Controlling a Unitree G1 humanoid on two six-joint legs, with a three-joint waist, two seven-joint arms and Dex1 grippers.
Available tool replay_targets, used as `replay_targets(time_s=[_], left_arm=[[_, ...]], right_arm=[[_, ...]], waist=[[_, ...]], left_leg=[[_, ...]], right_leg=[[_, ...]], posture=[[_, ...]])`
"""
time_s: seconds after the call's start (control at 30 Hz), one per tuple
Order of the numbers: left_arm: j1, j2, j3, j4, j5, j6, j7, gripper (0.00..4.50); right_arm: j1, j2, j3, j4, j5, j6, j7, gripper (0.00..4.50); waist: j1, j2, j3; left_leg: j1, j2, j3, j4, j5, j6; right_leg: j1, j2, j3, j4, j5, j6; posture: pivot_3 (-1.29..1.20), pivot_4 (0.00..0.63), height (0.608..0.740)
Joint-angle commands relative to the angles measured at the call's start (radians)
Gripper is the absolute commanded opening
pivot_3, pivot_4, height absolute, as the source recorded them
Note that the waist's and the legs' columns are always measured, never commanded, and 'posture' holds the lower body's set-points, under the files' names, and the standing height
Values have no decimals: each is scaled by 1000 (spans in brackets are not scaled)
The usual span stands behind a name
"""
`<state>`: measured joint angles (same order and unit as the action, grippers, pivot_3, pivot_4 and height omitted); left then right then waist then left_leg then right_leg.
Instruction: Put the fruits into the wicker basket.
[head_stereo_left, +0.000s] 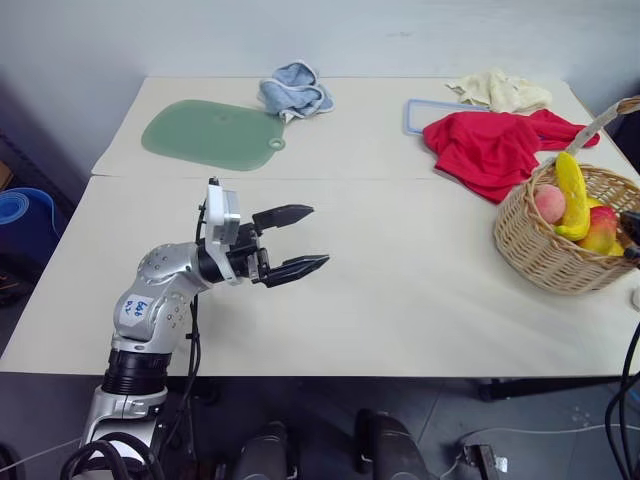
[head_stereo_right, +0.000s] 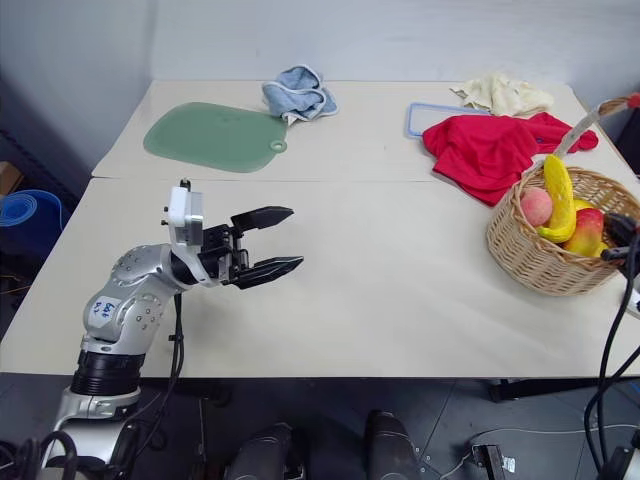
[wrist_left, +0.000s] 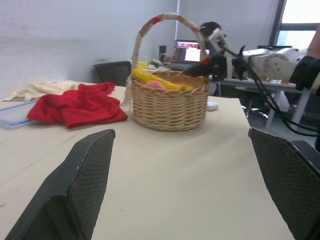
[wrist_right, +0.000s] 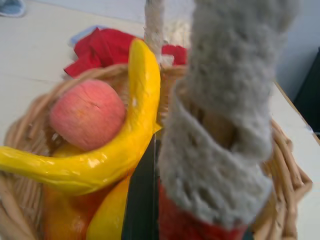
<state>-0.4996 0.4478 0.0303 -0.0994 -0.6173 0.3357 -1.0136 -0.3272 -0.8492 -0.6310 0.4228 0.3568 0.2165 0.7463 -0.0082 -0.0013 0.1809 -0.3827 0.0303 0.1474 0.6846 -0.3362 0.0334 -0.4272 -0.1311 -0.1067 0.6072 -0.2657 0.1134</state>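
Observation:
The wicker basket (head_stereo_left: 545, 262) stands at the table's right edge, its arched handle (wrist_left: 150, 25) upright. Inside lie a yellow banana (head_stereo_left: 571, 196), a pink peach (head_stereo_left: 548, 203) and a red-and-yellow mango (head_stereo_left: 601, 232). My right gripper (head_stereo_right: 622, 228) is at the basket's far right rim beside the handle's foot. Its black fingers (wrist_right: 142, 200) are pressed together, next to the banana (wrist_right: 100, 160) and peach (wrist_right: 87, 120), with nothing visible between them. My left gripper (head_stereo_left: 317, 238) hovers open and empty over the table's left half, pointing toward the basket (wrist_left: 169, 107).
At the back lie a green mat (head_stereo_left: 210, 135), a blue cloth (head_stereo_left: 295, 92), a red cloth (head_stereo_left: 490, 148) over a blue-rimmed tray (head_stereo_left: 418, 115), and a cream cloth (head_stereo_left: 500, 90). A small white case (wrist_left: 212, 105) sits beside the basket. Cables hang at the right edge.

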Motion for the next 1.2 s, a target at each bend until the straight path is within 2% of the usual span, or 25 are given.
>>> replay_targets(time_s=[0.03, 0.13, 0.27, 0.43, 0.47, 0.63, 0.77, 0.87, 1.0, 1.2], left_arm=[[-15, 11, 8, -1, 5, -17, -22, 4500], [-18, 19, 13, 2, 7, -15, -28, 4500], [-1, 41, 32, 10, 10, -28, -38, 4500], [61, 125, 33, 93, 107, -139, -95, 4500], [71, 147, 32, 111, 135, -177, -111, 4500], [114, 255, 75, 149, 182, -229, -129, 4500], [215, 300, 94, 114, 199, -248, -135, 4500], [285, 294, 103, 92, 204, -227, -95, 4500], [351, 282, 115, 68, 211, -244, -67, 4500], [405, 262, 120, 6, 213, -254, -27, 4500]], right_arm=[[13, -35, 20, 31, -12, -51, 30, 429], [63, -62, 2, 1, -3, -72, 52, 1200], [196, -89, -96, -165, 91, -23, 140, 2595], [377, -99, -273, -322, 171, 4, 232, 4277], [412, -100, -282, -349, 167, 13, 242, 4476], [585, -58, -236, -581, 165, -41, 349, 4476], [661, 17, -25, -788, 154, -131, 428, 4476], [548, 91, 173, -750, 77, -239, 404, 4476], [340, 163, 371, -547, -51, -388, 392, 4476], [180, 192, 472, -342, -105, -500, 380, 4476]], waist=[[0, 0, 0], [4, 0, 0], [15, 0, 0], [18, 1, 0], [18, 1, 0], [6, -1, 0], [4, -1, -1], [1, -2, -1], [4, -3, -1], [8, -3, -1]], left_leg=[[0, 0, 0, 0, 0, 0], [1, 1, 0, 0, 0, 0], [0, 1, -1, 0, 0, 0], [1, 0, -2, -1, 0, 0], [2, 1, -3, -1, -1, 0], [5, 2, -3, -2, -2, 0], [9, 3, -2, -4, -4, -1], [12, 3, 0, -3, -6, -1], [12, 2, 2, -2, -6, -1], [11, 1, 0, -2, -6, -1]], right_leg=[[0, 0, 0, 0, 0, 0], [0, 0, 0, 0, 0, 0], [1, -1, 0, -1, 0, 0], [1, -1, 1, -2, 0, 0], [1, -1, 1, -2, 0, 0], [2, -1, 2, -5, 0, -1], [3, -2, 2, 0, -1, -1], [5, -2, 1, 2, -1, -1], [5, -5, 1, -1, -1, -1], [3, -6, -1, 6, -1, -1]], posture=[[0, 150, 740], [0, 150, 740], [0, 150, 740], [0, 150, 740], [0, 150, 740], [0, 150, 740], [0, 150, 740], [0, 150, 740], [0, 150, 740], [0, 150, 740]])
